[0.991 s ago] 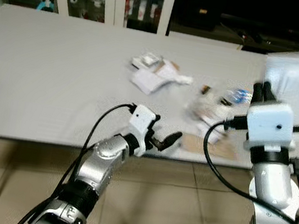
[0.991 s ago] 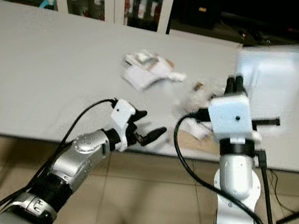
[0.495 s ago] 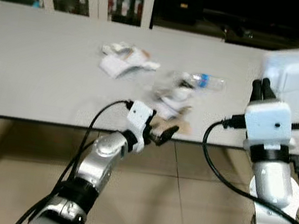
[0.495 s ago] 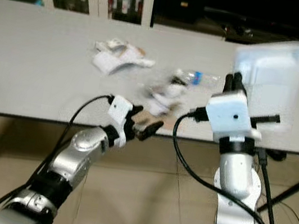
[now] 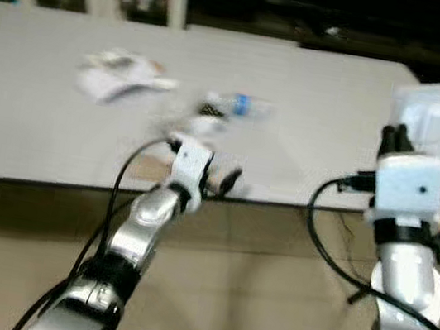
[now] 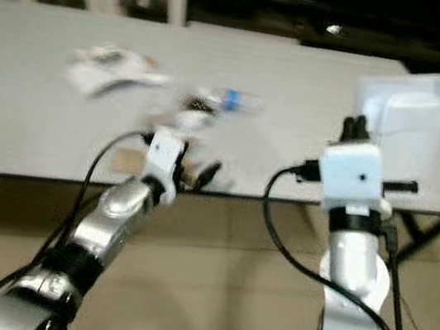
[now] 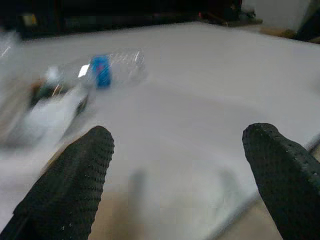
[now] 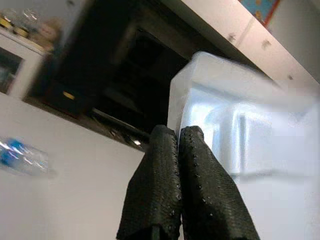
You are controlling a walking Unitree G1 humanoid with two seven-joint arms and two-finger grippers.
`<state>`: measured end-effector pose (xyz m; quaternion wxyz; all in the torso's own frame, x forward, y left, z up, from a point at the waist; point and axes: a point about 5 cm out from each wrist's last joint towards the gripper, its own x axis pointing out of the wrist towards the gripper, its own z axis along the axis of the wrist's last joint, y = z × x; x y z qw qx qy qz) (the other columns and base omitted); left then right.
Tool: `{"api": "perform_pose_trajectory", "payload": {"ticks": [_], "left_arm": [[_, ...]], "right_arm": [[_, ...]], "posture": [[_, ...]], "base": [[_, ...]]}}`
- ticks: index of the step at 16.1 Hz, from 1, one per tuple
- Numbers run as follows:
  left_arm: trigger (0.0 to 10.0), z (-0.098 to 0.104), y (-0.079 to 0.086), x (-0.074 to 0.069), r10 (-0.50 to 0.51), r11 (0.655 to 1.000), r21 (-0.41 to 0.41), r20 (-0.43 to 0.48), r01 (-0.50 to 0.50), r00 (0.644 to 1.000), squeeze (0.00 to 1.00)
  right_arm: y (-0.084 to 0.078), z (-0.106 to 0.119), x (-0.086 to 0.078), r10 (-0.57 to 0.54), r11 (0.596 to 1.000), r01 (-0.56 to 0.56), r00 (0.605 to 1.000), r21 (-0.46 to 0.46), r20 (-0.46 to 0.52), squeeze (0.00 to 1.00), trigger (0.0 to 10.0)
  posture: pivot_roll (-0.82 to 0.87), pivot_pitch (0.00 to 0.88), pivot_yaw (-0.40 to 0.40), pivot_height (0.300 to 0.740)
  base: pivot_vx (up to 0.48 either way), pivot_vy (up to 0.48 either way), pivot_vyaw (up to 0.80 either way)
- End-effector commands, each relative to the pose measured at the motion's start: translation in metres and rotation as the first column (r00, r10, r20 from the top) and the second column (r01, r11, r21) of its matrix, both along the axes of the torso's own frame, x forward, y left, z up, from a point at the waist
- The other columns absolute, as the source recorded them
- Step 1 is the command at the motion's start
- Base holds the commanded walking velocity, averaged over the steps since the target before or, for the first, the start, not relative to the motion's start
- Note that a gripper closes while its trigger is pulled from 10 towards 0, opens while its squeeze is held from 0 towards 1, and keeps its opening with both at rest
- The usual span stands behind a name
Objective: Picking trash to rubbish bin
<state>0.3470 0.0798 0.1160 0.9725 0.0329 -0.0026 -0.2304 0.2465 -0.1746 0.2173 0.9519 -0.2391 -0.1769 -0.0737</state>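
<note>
Presently the left gripper (image 5: 221, 184) is held at the near edge of the counter (image 5: 327, 123), centre-left of the head view, with its jaws spread wide and nothing between them. A clear plastic bottle (image 7: 102, 70) with a blue label is seen lying on its side beyond the open jaws, at the upper left of the left wrist frame; its long axis is judged to run roughly crosswise to the reach. Blurred crumpled wrappers (image 7: 47, 107) are noted beside it, nearer the left finger. A second heap of paper trash (image 5: 121, 74) is recorded farther off, upper left of the head view.

The right gripper (image 8: 178, 137) is raised at the right, jaws pressed together and holding a translucent white bin (image 6: 408, 111) by its edge. The left arm is judged the nearer to the bottle; a forward reach over the wrappers is judged necessary.
</note>
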Motion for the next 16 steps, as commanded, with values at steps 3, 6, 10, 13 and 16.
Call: {"api": "perform_pose_trajectory", "payload": {"ticks": [3,6,10,13,16], "left_arm": [[10.0,0.01,0.029,0.009,0.176,0.982,0.058,0.089,-0.182,0.98,0.0],[10.0,0.003,0.04,0.008,0.25,0.962,0.086,0.097,-0.258,0.963,0.0],[10.0,-0.006,0.044,0.004,0.283,0.952,0.098,0.08,-0.29,0.956,0.0],[10.0,-0.009,0.039,0.004,0.268,0.958,0.09,0.056,-0.273,0.962,0.0],[10.0,-0.012,0.028,0.001,0.215,0.974,0.065,0.028,-0.216,0.976,0.0]], "right_arm": [[-0.013,-0.011,-0.004,-0.044,0.997,0.047,0.998,0.056,-0.043,0.0,10.0],[-0.015,-0.014,-0.003,-0.042,0.997,0.045,0.998,0.06,-0.051,0.0,10.0],[-0.012,-0.015,-0.001,-0.021,0.998,0.025,0.999,0.062,-0.05,0.0,10.0],[-0.011,-0.015,0.0,-0.013,0.998,0.016,0.999,0.064,-0.047,0.0,10.0],[-0.011,-0.013,0.0,-0.012,0.998,0.015,0.999,0.06,-0.044,0.0,10.0]], "posture": [[0.13,0.049,-0.04,0.74],[0.14,0.051,-0.039,0.74],[0.14,0.059,-0.033,0.74],[0.14,0.063,-0.033,0.74],[0.13,0.068,-0.035,0.74]], "base": [[0.0,0.0,0.0],[0.0,0.0,0.15],[0.0,0.0,0.8],[0.0,0.0,0.27],[0.0,0.0,0.0]]}}
